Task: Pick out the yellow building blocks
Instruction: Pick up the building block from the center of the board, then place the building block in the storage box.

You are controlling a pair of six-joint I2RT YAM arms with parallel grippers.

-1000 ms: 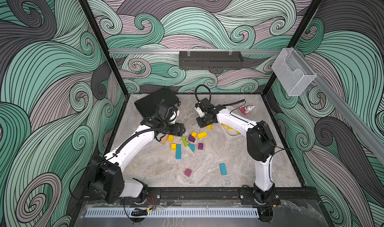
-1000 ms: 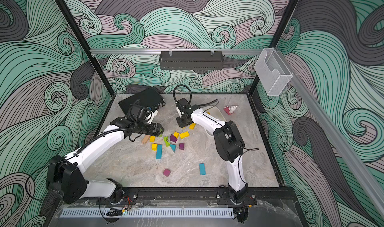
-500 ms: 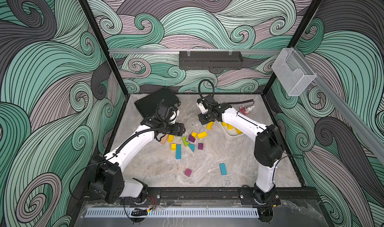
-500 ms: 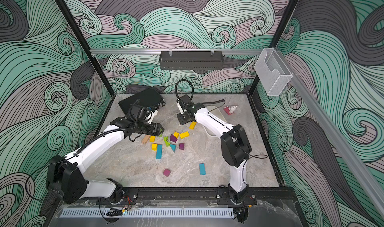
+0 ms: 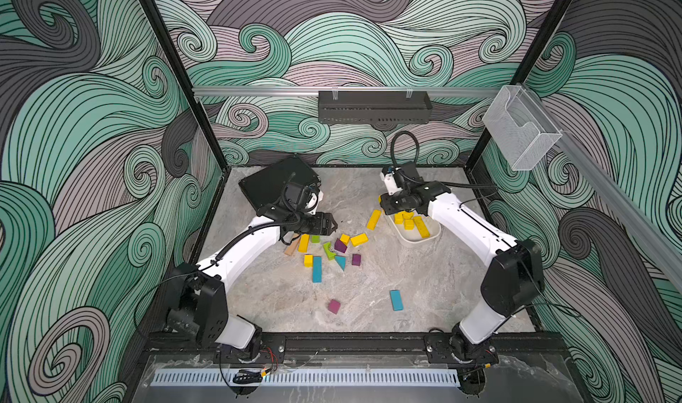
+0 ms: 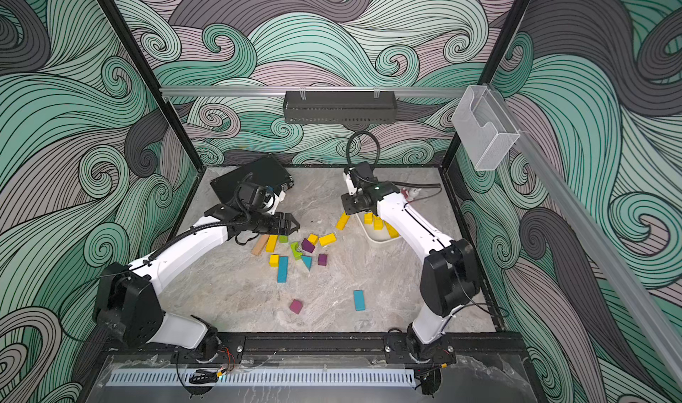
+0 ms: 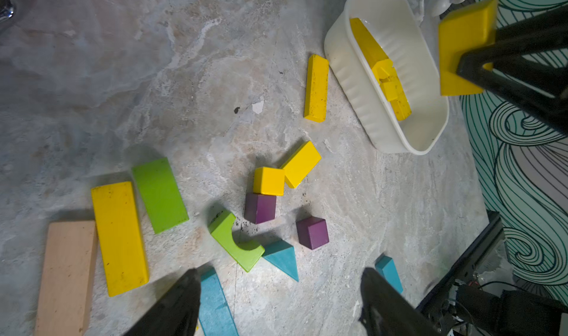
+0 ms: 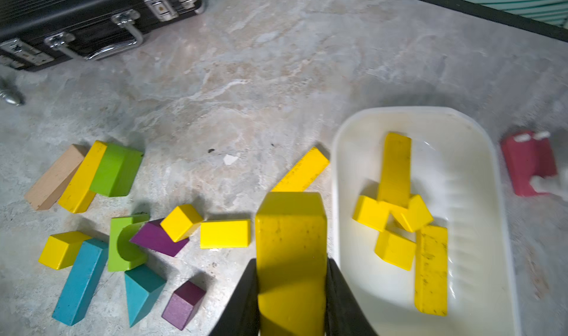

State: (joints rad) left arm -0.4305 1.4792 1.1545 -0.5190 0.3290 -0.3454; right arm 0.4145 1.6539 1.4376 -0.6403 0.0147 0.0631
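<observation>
Yellow blocks (image 5: pixel 358 239) loose among other colours mid-table in both top views, more in the tub (image 5: pixel 424 239). Left wrist: left gripper (image 7: pixel 278 283) spread, empty, above the teal bar (image 7: pixel 215 303). Right wrist: right gripper (image 8: pixel 291 291) clamped on a yellow bar (image 8: pixel 290 251), seemingly just beside the tub's rim.

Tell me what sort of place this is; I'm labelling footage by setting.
Likely a robot test cell, not a home: two white arms bolted to a black frame, a marble-look tabletop, and wave-pattern walls closing it in. Toy blocks serve as props.
</observation>
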